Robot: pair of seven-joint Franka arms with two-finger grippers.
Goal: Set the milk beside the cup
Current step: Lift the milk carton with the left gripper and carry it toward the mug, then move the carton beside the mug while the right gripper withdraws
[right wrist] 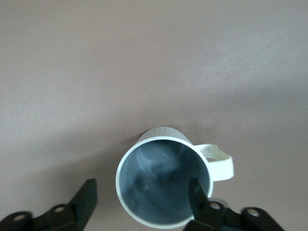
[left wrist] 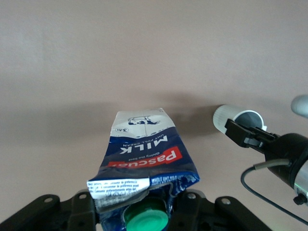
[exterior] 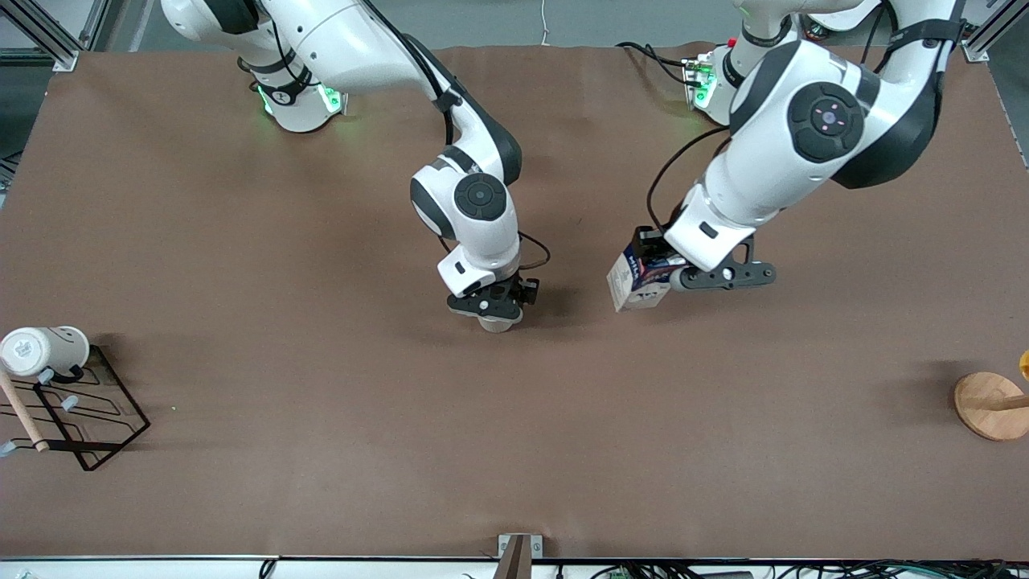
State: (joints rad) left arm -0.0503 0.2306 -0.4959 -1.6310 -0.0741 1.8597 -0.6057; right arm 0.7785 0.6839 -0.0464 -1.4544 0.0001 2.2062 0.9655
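The small dark blue and white gable-top milk carton (left wrist: 144,159) with its round green screw cap is hanging tilted in the left gripper (exterior: 661,272), whose fingers are clamped on its top, over the bare brown table (exterior: 321,241) just beside the cup. The small light grey-beige cup (right wrist: 163,185) with a grey inside is standing upright mid-table under the right gripper (right wrist: 142,199), whose fingers are standing apart — one outside the wall, one inside the rim.

Judged risks: the tilted carton may be toppling if set down on an edge, and the right gripper's inner finger may be dragging the cup as it lifts.

Counted — one carton, one cup, two grippers, one larger white mug (exterior: 44,351) on a black wire rack (exterior: 88,418), one round wooden stand (exterior: 990,404).
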